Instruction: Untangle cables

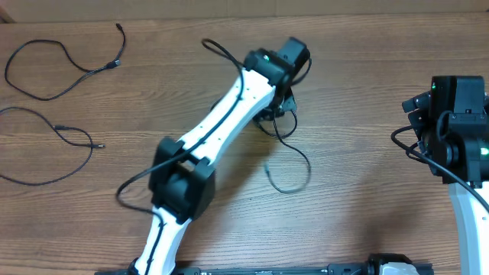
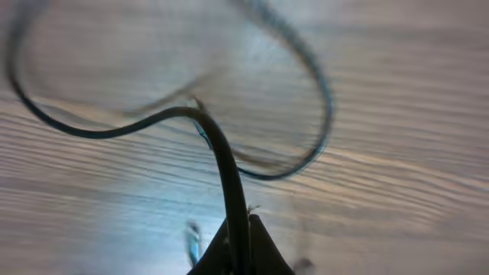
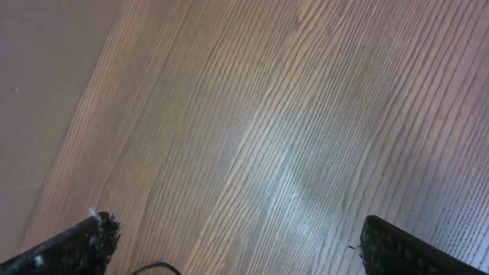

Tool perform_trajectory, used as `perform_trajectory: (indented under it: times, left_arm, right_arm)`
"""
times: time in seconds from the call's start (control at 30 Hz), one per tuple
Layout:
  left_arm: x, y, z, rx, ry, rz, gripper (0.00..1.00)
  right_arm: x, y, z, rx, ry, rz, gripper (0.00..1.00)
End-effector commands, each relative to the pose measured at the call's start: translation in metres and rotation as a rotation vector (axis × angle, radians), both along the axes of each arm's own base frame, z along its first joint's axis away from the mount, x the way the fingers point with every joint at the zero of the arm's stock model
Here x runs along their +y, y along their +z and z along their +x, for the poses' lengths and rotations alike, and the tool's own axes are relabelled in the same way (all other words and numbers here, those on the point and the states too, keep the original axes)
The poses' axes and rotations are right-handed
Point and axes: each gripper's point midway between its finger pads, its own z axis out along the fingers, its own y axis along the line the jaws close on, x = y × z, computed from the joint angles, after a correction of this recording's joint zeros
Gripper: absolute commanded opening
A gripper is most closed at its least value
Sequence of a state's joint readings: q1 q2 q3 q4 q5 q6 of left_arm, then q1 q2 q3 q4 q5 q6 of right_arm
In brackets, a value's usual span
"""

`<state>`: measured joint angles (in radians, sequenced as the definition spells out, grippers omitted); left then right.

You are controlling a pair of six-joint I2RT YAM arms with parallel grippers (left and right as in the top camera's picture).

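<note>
Your left gripper is clamped on the thin black flexible cable at centre; yank it and its loop may knot. Your right gripper gapes empty.

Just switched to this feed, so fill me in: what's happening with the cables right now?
The left gripper is shut on one cable near the middle of the table, with the cable's loose loop hanging above the wood. A second cable and a third cable lie separately at the left side. The right gripper hangs open, holding nothing.
</note>
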<state>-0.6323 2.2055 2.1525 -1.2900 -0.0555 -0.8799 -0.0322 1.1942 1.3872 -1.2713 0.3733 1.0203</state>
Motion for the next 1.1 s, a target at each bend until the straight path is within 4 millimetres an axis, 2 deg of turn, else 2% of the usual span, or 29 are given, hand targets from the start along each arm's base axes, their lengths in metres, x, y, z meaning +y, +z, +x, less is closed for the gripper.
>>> perform_trajectory:
  times: [0.0, 0.1, 0.23, 0.3, 0.33, 0.43, 0.57, 0.7, 0.8, 0.83, 0.9, 1.07]
  left_arm:
    - [0.021, 0.135, 0.004, -0.313, -0.103, -0.067, 0.04]
    - [0.031, 0.191, -0.006, -0.47, -0.229, -0.068, 0.04]
    - [0.054, 0.255, -0.028, -0.64, -0.321, -0.07, 0.04]
    - [0.076, 0.294, -0.043, -0.755, -0.348, -0.062, 0.04]
    - [0.096, 0.316, -0.05, -0.819, -0.317, -0.056, 0.04]
    - [0.128, 0.342, -0.068, -0.881, -0.252, -0.073, 0.04]
    - [0.157, 0.362, -0.087, -0.937, -0.185, -0.057, 0.04]
    - [0.195, 0.381, -0.106, -0.998, 0.013, -0.033, 0.04]
    - [0.215, 0.375, -0.113, -0.972, 0.121, 0.01, 0.04]
    - [0.223, 0.365, -0.114, -0.934, 0.172, 0.042, 0.04]
    - [0.228, 0.354, -0.112, -0.893, 0.214, 0.065, 0.04]
    - [0.216, 0.343, -0.093, -0.861, 0.193, 0.072, 0.05]
  right_arm:
    - [-0.003, 0.005, 0.001, -0.013, -0.007, -0.015, 1.0]
    - [-0.003, 0.005, 0.001, -0.013, -0.007, -0.015, 1.0]
    - [-0.003, 0.005, 0.001, -0.013, -0.007, -0.015, 1.0]
    - [-0.003, 0.005, 0.001, -0.013, -0.007, -0.015, 1.0]
    - [-0.003, 0.005, 0.001, -0.013, -0.007, -0.015, 1.0]
    - [-0.003, 0.005, 0.001, -0.013, -0.007, -0.015, 1.0]
    - [-0.003, 0.005, 0.001, -0.013, -0.007, -0.015, 1.0]
    - [-0.003, 0.005, 0.001, -0.013, -0.007, -0.015, 1.0]
    - [-0.003, 0.005, 0.0, -0.013, -0.008, -0.015, 1.0]
    - [-0.003, 0.005, 0.001, -0.013, -0.007, -0.015, 1.0]
    - [-0.003, 0.005, 0.001, -0.013, -0.007, -0.015, 1.0]
    - [-0.003, 0.005, 0.0, -0.013, -0.008, -0.015, 1.0]
